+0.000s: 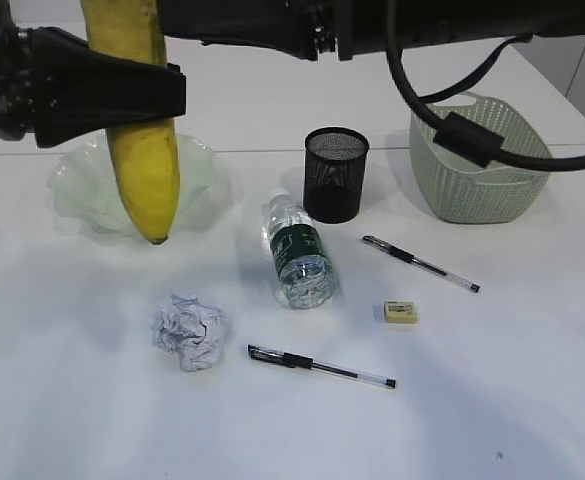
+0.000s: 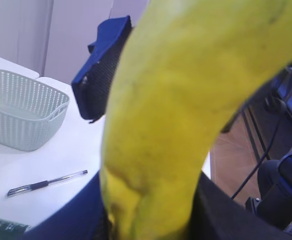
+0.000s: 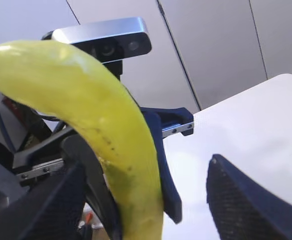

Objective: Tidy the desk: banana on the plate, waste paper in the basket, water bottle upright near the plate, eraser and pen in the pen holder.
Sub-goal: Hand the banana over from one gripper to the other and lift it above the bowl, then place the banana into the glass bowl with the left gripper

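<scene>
The left gripper (image 1: 137,92) is closed on the long yellow banana (image 1: 144,150) and holds it almost upright in the air, its dark fingers (image 1: 92,90) pressed on the two sides of the fruit. In the exterior view the lower tip of the banana hangs in front of the pale green translucent leaf-shaped plate (image 1: 197,180), and I cannot tell if it is over the plate or a little before it. In the left wrist view the banana (image 2: 185,115) fills most of the picture.

The right gripper (image 3: 150,205) stands with its jaws wide apart and nothing is held between them. In the right wrist view the banana (image 3: 86,115) is seen close in front of it, but contact is not clear from this angle.

The plate appears to have nothing on it. The black wire-mesh cylindrical pen holder (image 1: 336,172) stands upright behind the clear plastic water bottle with green label (image 1: 298,253), which lies on its side on the white table (image 1: 532,380). The light green woven plastic basket (image 1: 472,165) is at the right back; its inside looks empty in the left wrist view.

A crumpled white paper ball (image 1: 189,332) lies near the front, a black-capped clear pen (image 1: 320,366) just right of it, a second similar pen (image 1: 420,264) beside the bottle, and a small cream rectangular eraser (image 1: 401,312) between the two pens.
</scene>
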Robot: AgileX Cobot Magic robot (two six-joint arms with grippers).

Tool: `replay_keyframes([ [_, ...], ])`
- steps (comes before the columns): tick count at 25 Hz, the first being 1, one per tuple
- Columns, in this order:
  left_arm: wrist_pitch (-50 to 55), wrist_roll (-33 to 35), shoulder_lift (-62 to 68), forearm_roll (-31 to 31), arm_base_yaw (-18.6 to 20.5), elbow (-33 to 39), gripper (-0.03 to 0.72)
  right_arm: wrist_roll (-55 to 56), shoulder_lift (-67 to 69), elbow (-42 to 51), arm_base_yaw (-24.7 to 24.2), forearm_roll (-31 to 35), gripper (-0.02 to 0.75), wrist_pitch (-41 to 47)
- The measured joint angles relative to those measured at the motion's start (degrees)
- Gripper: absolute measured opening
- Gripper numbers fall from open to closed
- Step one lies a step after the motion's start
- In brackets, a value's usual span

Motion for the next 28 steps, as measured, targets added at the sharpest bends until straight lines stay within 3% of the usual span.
replay_keyframes([
  [13, -0.2, -0.1, 0.0, 1.26, 7.02, 0.0, 0.253, 0.0, 0.0, 0.0, 0.0, -0.45, 0.547, -9.62],
  [21, -0.82, -0.1, 0.0, 2.65, 7.54, 0.0, 0.253, 0.0, 0.0, 0.0, 0.0, -0.45, 0.349, -14.37],
  [28, -3.61, -0.18, 0.0, 2.89, 7.54, 0.0, 0.253, 0.0, 0.0, 0.0, 0.0, -0.45, 0.312, -22.4],
])
